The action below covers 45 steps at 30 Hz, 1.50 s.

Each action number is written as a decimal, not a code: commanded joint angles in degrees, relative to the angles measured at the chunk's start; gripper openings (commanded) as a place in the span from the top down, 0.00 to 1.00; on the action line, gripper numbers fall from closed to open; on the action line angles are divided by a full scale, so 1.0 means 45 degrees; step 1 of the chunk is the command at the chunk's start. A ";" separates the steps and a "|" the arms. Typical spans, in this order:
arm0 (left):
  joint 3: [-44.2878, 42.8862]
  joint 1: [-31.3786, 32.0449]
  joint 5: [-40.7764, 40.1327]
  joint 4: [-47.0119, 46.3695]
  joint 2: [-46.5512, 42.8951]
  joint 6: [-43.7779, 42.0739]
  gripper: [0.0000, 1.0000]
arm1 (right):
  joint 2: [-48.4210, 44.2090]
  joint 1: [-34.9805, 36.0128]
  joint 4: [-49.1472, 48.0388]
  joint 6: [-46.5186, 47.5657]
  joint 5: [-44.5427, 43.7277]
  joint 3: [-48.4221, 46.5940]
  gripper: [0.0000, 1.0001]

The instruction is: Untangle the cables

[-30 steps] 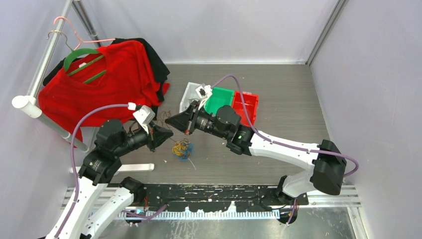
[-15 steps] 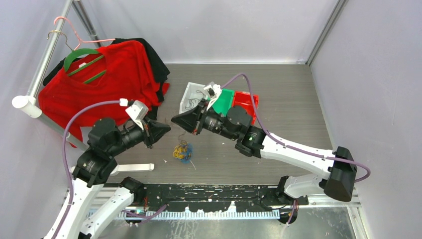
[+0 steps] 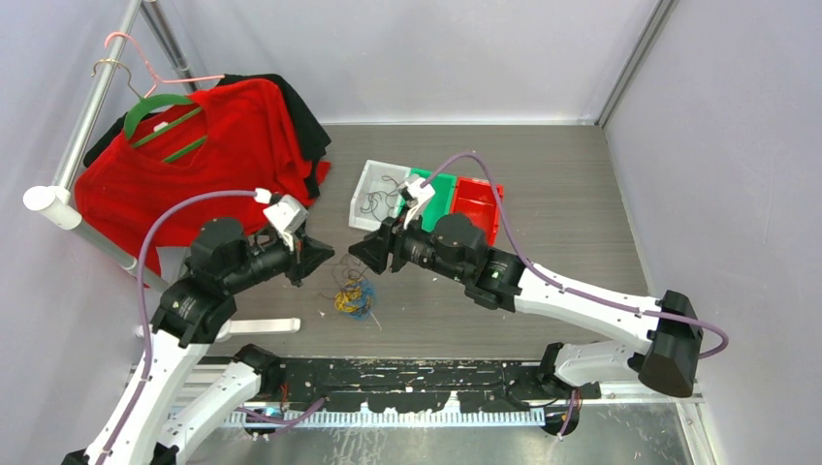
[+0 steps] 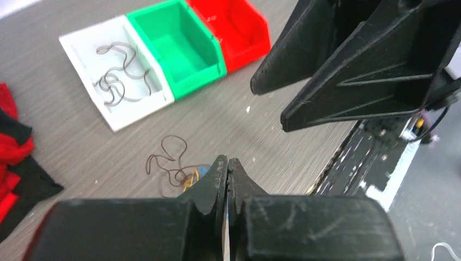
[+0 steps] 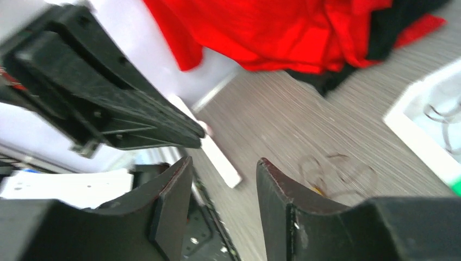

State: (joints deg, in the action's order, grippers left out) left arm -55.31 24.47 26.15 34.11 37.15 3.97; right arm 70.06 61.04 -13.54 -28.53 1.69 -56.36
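Observation:
The cables (image 3: 354, 296) lie as a small yellow-orange and blue tangle on the table, with a thin brown cable (image 3: 341, 275) looping out of its upper side. My left gripper (image 3: 325, 260) hovers just left of and above the tangle. In the left wrist view it (image 4: 227, 162) is shut, and the brown cable (image 4: 168, 160) lies on the table past its tip with no cord visible between the jaws. My right gripper (image 3: 357, 250) faces it from the right. The right wrist view shows it (image 5: 224, 161) open and empty, with the brown cable (image 5: 337, 174) blurred beyond.
A white bin (image 3: 366, 213) holding a dark cord, a green bin (image 3: 436, 192) and a red bin (image 3: 477, 203) stand behind the right gripper. A red shirt (image 3: 204, 145) hangs on the rack at the left. A white bar (image 3: 262, 326) lies near the front edge.
My right gripper has gone from shut to open and lowered towards the table. The left gripper stayed at about the same height. The brown cable now lies loose on the table.

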 commanded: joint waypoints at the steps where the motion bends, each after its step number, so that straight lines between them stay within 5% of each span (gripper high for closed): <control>1: 0.0193 -0.0043 -0.0536 0.1089 0.0582 -0.1766 0.94 | 0.0792 -0.0109 0.2887 0.0995 -0.1986 -0.0099 0.47; 8: 0.0108 -0.0140 -0.0538 0.1976 0.0902 -0.1969 0.58 | 0.3727 -0.1058 0.2096 0.0043 -0.1547 0.0070 0.39; 16: -0.0303 -0.0966 -0.1350 0.2657 0.1105 -0.2097 0.45 | 0.7640 -0.1563 0.3482 0.0566 -0.0062 -0.3351 0.39; 21: -0.0236 -0.2312 -0.0530 0.2757 0.1178 -0.2242 0.37 | 0.8462 -0.1657 0.2682 0.0001 0.0918 -0.3559 0.44; 30: -0.0560 -0.2413 0.0178 0.3349 0.1556 -0.1885 0.33 | 1.0085 -0.1649 0.3435 0.0330 0.0862 -0.5112 0.49; 39: -0.0705 -0.2485 0.0206 0.3694 0.1372 -0.1407 0.26 | 0.9843 -0.1711 0.2518 0.0396 0.1008 -0.5593 0.97; 45: -0.0242 -0.2718 0.0285 0.3097 0.1320 -0.0943 0.27 | 0.7854 -0.1907 0.0383 -0.0245 0.2031 -0.4560 0.99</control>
State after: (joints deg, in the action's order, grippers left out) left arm -56.34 13.02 25.78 50.61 43.97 -2.39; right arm 115.37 53.01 -1.65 -27.64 6.98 -77.76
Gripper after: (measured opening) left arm 0.739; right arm 0.031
